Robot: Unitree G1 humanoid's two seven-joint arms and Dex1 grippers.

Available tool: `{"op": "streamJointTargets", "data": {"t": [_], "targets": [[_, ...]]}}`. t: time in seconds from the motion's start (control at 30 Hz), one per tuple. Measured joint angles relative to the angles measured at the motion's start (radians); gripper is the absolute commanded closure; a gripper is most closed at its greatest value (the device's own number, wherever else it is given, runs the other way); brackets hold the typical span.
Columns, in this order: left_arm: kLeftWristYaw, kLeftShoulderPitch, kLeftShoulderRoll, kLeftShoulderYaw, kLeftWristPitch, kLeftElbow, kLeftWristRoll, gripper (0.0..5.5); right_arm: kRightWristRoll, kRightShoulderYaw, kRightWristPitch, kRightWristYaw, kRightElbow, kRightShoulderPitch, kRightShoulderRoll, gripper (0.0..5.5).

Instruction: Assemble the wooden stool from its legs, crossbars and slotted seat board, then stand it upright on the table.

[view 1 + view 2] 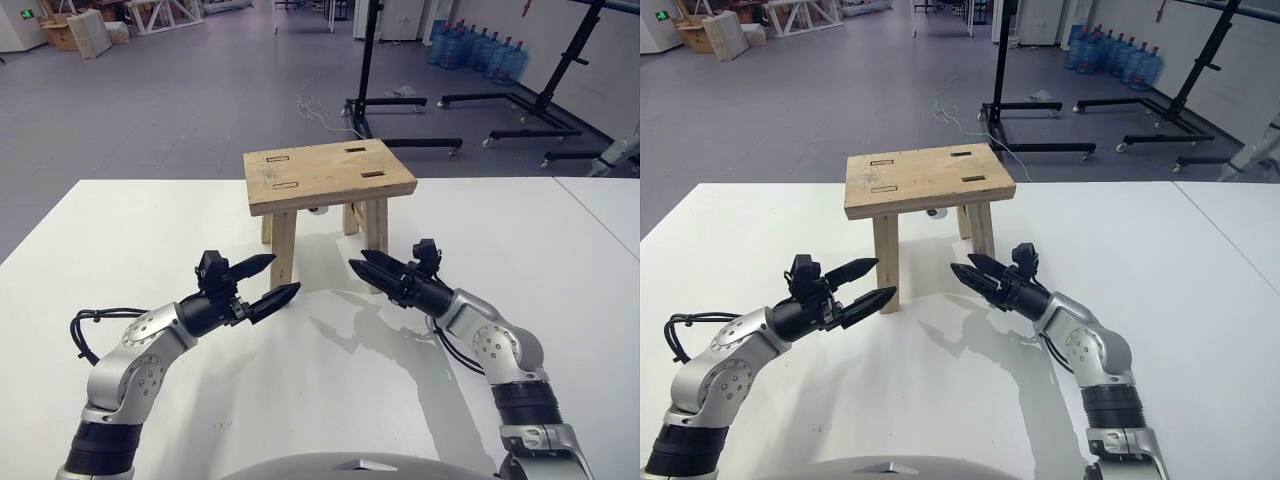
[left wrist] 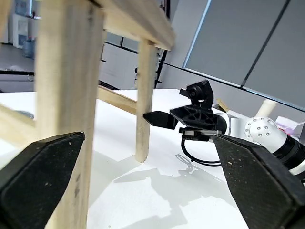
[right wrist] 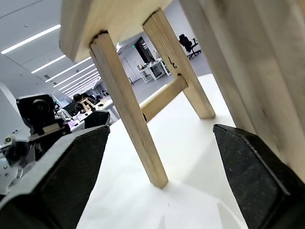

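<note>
The wooden stool (image 1: 325, 180) stands upright on the white table (image 1: 120, 230), its slotted seat board on top and its legs and crossbars joined beneath. My left gripper (image 1: 267, 282) is open, low over the table just left of the front left leg (image 1: 284, 248). My right gripper (image 1: 366, 268) is open beside the front right leg (image 1: 377, 232), its fingers pointing at the stool. Neither gripper holds anything. From the left wrist, the near leg (image 2: 66, 119) rises between my fingers and the right gripper (image 2: 157, 119) lies beyond.
The table's far edge runs just behind the stool, and a seam to a second tabletop (image 1: 600, 215) lies at the right. Black metal stands (image 1: 400, 110) and water bottles (image 1: 480, 50) stand on the floor beyond. A black cable (image 1: 95, 325) loops by my left arm.
</note>
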Motion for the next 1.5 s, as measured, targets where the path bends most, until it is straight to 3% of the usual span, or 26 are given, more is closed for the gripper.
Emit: {"op": "streamJointTargets", "data": {"t": [0.2,0.33,0.8,1.0,1.1,1.23,1.37,1.5], "targets": [[0.083,0.002,-0.028,-0.003,-0.054,-0.042,0.089,0.57,0.017,-0.001,0.005,0.010,-0.146,0.115,-0.001,1.50],[0.168,-0.021,-0.077,-0.004,-0.101,0.053,0.170,0.57,0.047,0.001,0.025,0.006,-0.235,0.157,0.000,1.50],[0.292,-0.156,-0.095,0.002,-0.240,0.313,0.394,0.57,0.050,-0.018,-0.008,-0.037,-0.246,0.150,0.067,1.50],[0.365,-0.080,-0.127,0.104,-0.345,0.081,0.372,0.57,0.070,-0.041,-0.033,-0.032,-0.313,0.160,0.066,1.50],[0.459,-0.039,-0.156,0.130,-0.399,-0.092,0.429,0.57,0.015,-0.047,-0.136,-0.088,-0.383,0.144,0.099,1.50],[0.565,-0.069,-0.197,0.103,-0.427,-0.224,0.524,0.57,-0.312,-0.019,-0.484,-0.277,-0.368,0.055,0.218,1.50],[0.614,-0.130,-0.234,0.052,-0.468,-0.207,0.603,0.57,-0.574,0.026,-0.726,-0.454,-0.267,0.028,0.305,1.50],[0.642,-0.140,-0.250,0.051,-0.487,-0.134,0.623,0.57,-0.622,0.053,-0.794,-0.519,-0.192,0.013,0.344,1.50]]}}
